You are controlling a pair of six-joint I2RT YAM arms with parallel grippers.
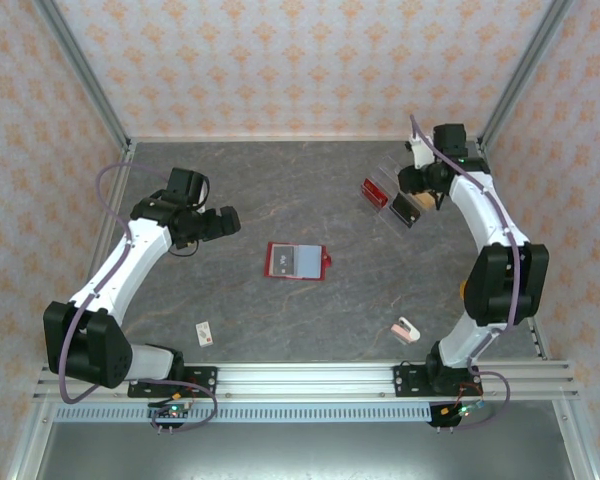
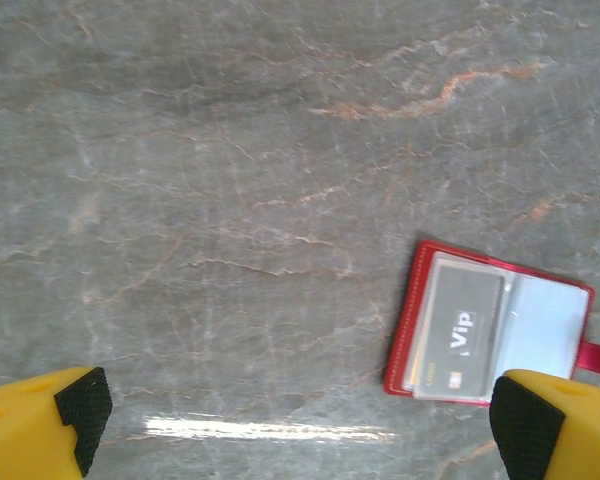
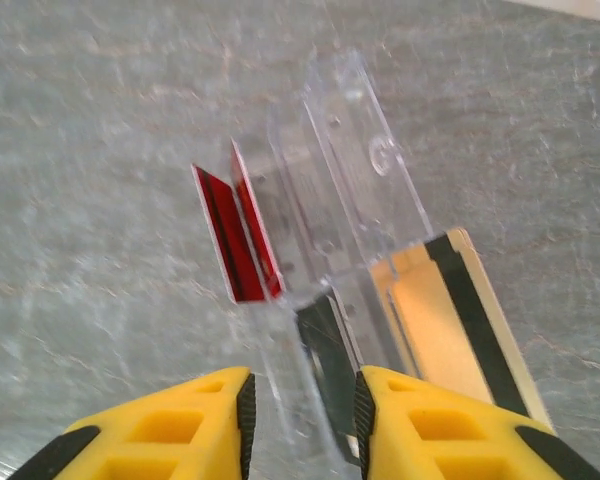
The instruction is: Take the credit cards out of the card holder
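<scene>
Right fingers narrowly parted, released, at the clear tray near the tabletop's far-right corner; a tan credit card, black-striped, rests against it. Left fingers spread wide. Card holder lies open, well off every edge, its dark card reading "Vip".

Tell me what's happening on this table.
Two arms are emptying a wallet of its cards. The right gripper, jaws slightly apart, is at the clear tray at the far right, where a red card stands in a slot and a tan card sits nearer the other end. The wallet lies open mid-table with a grey Vip card in its pocket. The left gripper hovers wide open just left of the wallet, touching nothing.
</scene>
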